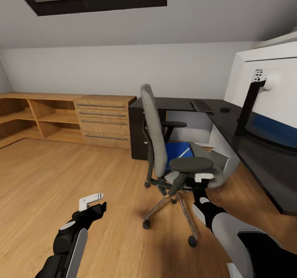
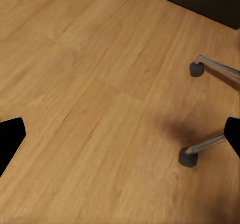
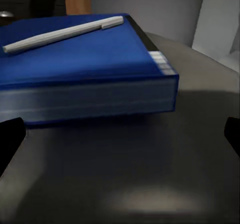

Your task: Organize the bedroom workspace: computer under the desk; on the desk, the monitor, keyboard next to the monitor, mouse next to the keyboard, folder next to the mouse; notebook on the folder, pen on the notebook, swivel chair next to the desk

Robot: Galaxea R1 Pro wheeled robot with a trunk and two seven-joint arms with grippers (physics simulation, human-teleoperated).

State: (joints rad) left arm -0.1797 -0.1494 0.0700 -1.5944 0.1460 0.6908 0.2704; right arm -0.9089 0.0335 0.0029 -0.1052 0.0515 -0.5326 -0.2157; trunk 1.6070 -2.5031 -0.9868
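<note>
Head view: the swivel chair carries the folder at 3 o'clock of its backrest. Right wrist view: the pen lies on the folder; right gripper spread. Left wrist view: left gripper spread above floor.

Left hand hangs low, fingers apart; right hand reaches forward, fingers spread.
</note>
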